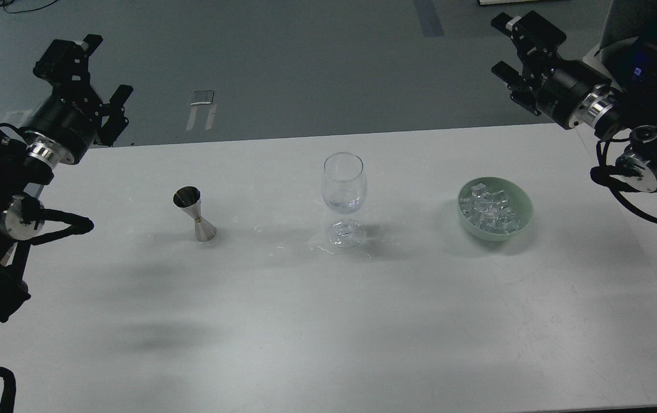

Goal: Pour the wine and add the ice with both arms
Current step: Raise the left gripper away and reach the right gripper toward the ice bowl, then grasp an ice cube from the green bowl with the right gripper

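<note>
A clear stemmed glass [344, 195] stands upright at the table's middle with a little clear wine [344, 203] at the bottom of its bowl. A steel hourglass jigger [195, 214] stands to its left. A pale green bowl [523, 213] to the right holds a heap of clear ice cubes [489, 210]. My left gripper [90, 71] is open and empty, raised above the table's far left corner. My right gripper [512, 46] is open and empty, raised beyond the far right edge, well above the bowl.
Small wet splashes [317, 248] lie on the white table [328, 321] around the glass's foot. A chair with a person in dark clothes [655, 34] is at the far right, behind my right arm. Grey floor lies beyond the table's far edge.
</note>
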Robot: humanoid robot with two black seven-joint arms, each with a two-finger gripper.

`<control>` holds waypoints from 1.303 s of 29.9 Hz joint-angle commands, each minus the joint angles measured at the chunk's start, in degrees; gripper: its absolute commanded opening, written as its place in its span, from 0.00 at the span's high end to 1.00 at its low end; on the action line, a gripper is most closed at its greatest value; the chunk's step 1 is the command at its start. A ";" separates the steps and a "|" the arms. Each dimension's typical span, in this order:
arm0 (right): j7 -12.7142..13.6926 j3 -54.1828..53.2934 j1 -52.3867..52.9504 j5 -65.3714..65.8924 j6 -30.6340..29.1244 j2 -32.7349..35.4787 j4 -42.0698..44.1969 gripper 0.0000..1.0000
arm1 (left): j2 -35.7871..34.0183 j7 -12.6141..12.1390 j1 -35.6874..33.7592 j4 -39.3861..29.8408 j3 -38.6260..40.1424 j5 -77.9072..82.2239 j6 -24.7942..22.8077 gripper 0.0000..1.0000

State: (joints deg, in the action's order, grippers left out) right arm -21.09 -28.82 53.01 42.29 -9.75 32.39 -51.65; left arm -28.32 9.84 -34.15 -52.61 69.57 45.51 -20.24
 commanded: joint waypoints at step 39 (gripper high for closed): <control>2.72 16.42 -8.27 44.72 8.26 4.80 -2.14 0.24 | 5.91 0.18 -1.01 -0.91 -2.68 0.37 1.08 0.02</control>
State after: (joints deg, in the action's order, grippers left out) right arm -18.70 -13.53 44.26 87.08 -1.42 38.46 -54.85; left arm -22.68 10.02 -35.21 -53.55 66.97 45.82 -19.16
